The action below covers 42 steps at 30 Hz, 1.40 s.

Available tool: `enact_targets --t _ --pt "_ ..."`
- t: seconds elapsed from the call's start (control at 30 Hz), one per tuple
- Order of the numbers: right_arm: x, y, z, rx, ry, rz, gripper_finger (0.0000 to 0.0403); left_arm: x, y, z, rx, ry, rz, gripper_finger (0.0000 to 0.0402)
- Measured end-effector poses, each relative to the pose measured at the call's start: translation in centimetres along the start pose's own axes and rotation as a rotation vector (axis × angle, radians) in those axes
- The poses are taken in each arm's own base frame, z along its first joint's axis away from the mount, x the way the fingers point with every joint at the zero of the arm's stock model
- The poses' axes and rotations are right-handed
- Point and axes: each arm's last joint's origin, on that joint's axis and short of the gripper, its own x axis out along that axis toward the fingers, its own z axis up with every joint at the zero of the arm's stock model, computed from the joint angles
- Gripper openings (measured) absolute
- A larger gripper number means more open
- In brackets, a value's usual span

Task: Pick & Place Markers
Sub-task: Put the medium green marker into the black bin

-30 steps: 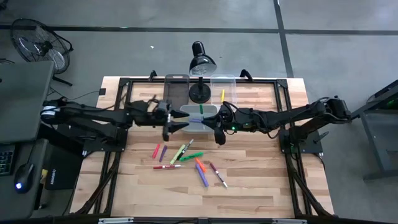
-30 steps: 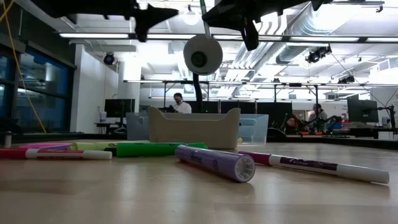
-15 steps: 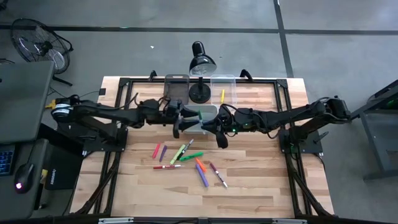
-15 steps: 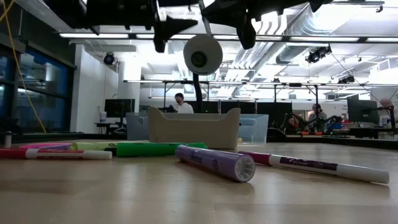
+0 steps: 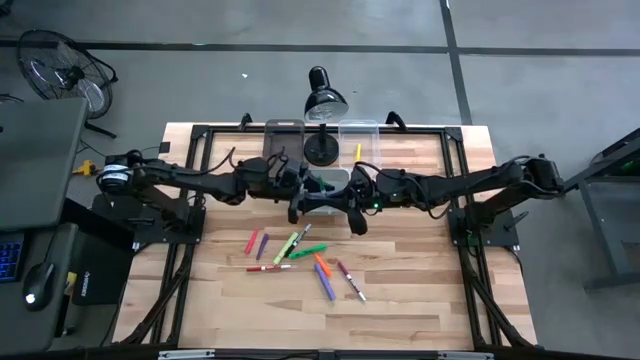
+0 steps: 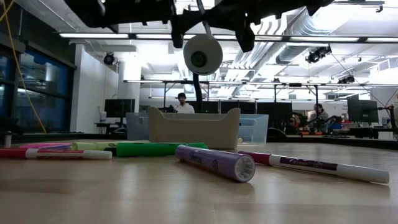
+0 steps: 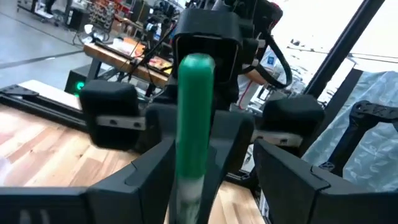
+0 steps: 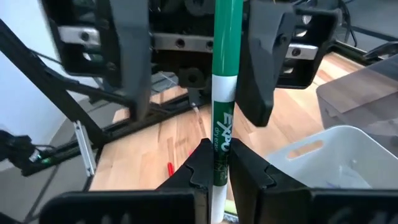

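The right gripper (image 8: 217,165) is clamping a green marker (image 8: 222,93), its barrel reading "EXPO" and "dry erase", above the white bin (image 5: 322,190) mid-table. The left gripper (image 5: 305,197), jaws spread wide on either side of that marker, is facing it, having slid rightward since 0.5 s ago until the 2 grippers meet. Other markers (image 5: 298,258) are lying scattered on the table (image 5: 420,300) below.

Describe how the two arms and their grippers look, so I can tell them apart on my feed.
Both arms are dark and slender, with cables along them. The left gripper and right gripper have matte black angular fingers. A green light glows on the right arm's wrist.
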Motion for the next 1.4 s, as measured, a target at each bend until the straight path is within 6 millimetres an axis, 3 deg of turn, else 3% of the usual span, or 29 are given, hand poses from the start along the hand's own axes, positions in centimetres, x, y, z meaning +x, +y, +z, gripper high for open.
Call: enact_targets --t 0.73,1.1,1.4 --pt "-0.8 0.1 0.3 -0.008 0.009 -0.014 0.0027 0.3 0.3 -0.3 -0.011 0.089 0.062 0.0211" --pt "-1.5 0.0 0.2 -0.012 0.062 -0.037 0.0028 0.4 0.2 -0.1 -0.005 0.069 0.048 0.0108" --pt "-1.5 0.1 0.3 -0.011 0.047 -0.027 0.0033 0.3 0.2 -0.1 -0.004 0.079 0.033 0.0052"
